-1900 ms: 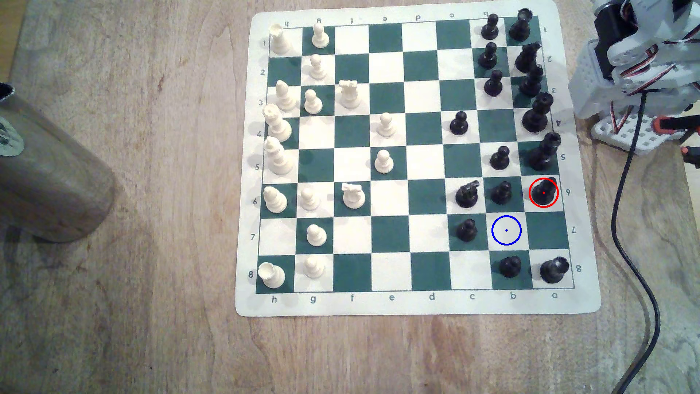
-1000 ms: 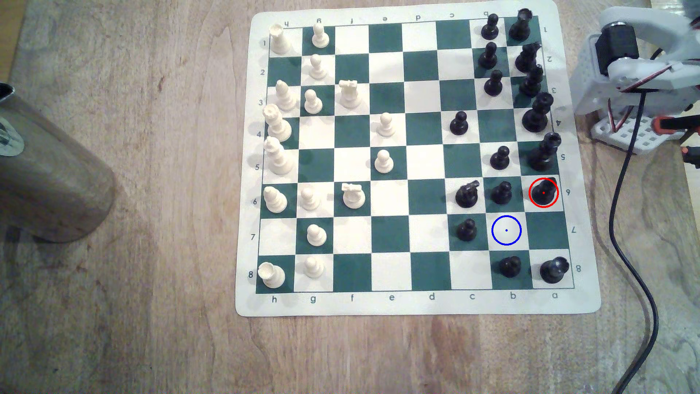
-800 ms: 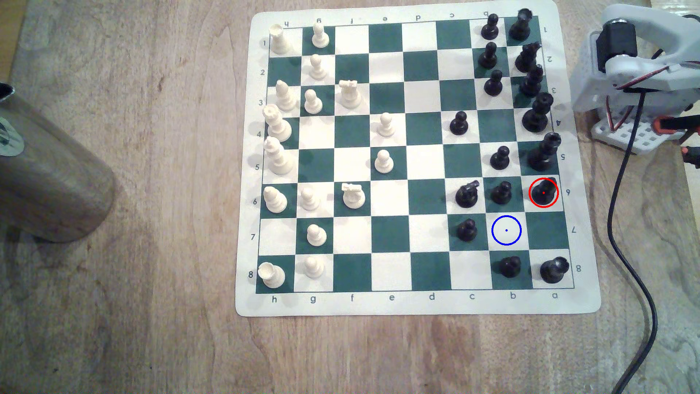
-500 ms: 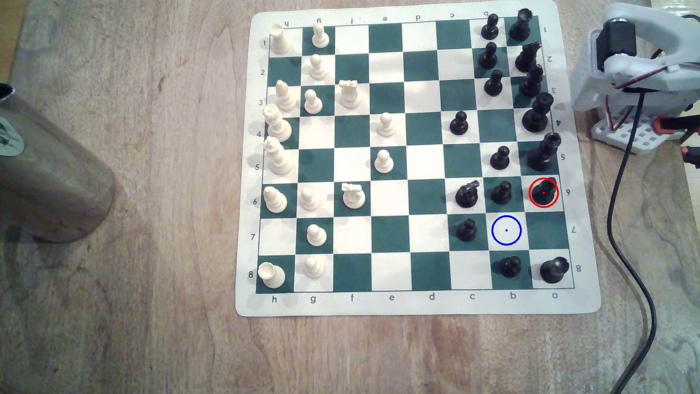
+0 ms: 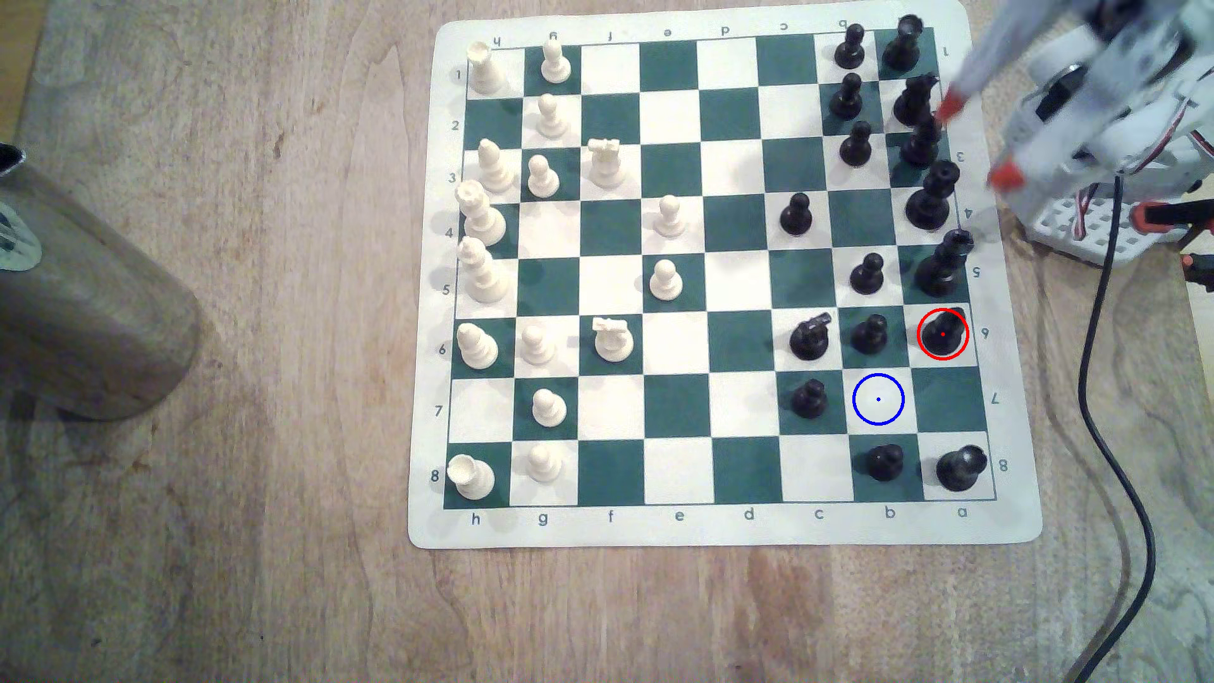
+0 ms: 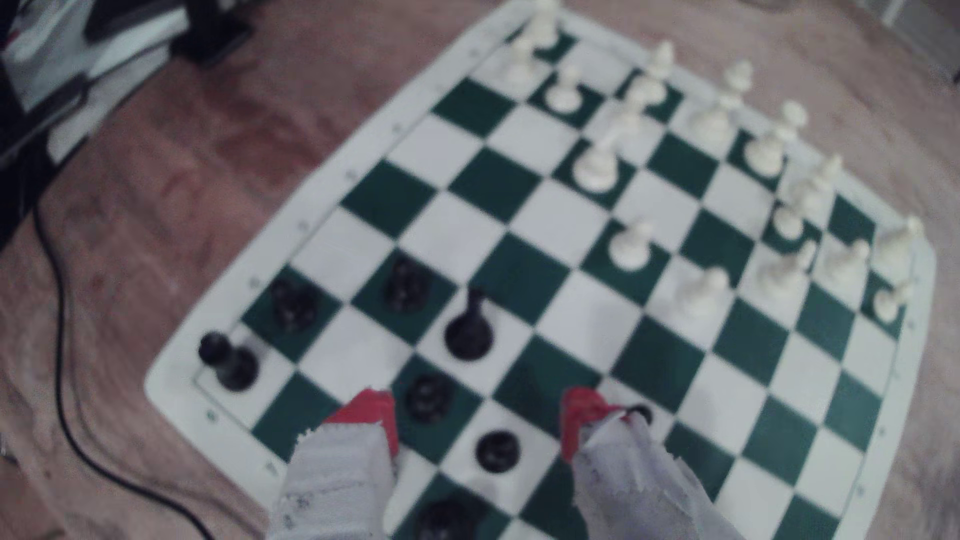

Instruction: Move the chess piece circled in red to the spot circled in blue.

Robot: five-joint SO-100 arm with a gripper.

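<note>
Exterior view. Item: the chess piece [image 5: 943,333], glossy black, broad round base, slim body, rounded top; stood upright on the cream square ringed in red, in the file along the exterior view's right edge of the board [image 5: 722,525], row marked 6. Destination: the spot [image 5: 878,398], a cream square with a blue ring and centre dot, bare, diagonally adjacent to the piece toward the exterior view's lower left. Neighbours: a black pawn [image 5: 869,333] just beside the piece on the exterior view's left; a black knight [image 5: 811,336] beyond it; another black pawn [image 5: 809,398] next to the spot. The gripper [image 5: 975,141], motion-blurred, hung over the board's upper right corner in this view, well apart from the piece; red-tipped fingers [image 5: 1005,176] stood spread, nothing between them.

Wrist view. Blurred. The gripper [image 6: 478,420] showed its two red-tipped fingers [image 6: 371,410] parted, holding nothing, above the black pieces. Which dark shape was the ringed piece could not be told here.

Handling, judged: rigid, light, probably plastic; slick gloss likely to slip under a light pinch; prone to toppling if nudged at the top. Best hold: across the slim body below the rounded top, clear of the neighbouring pawn.
</note>
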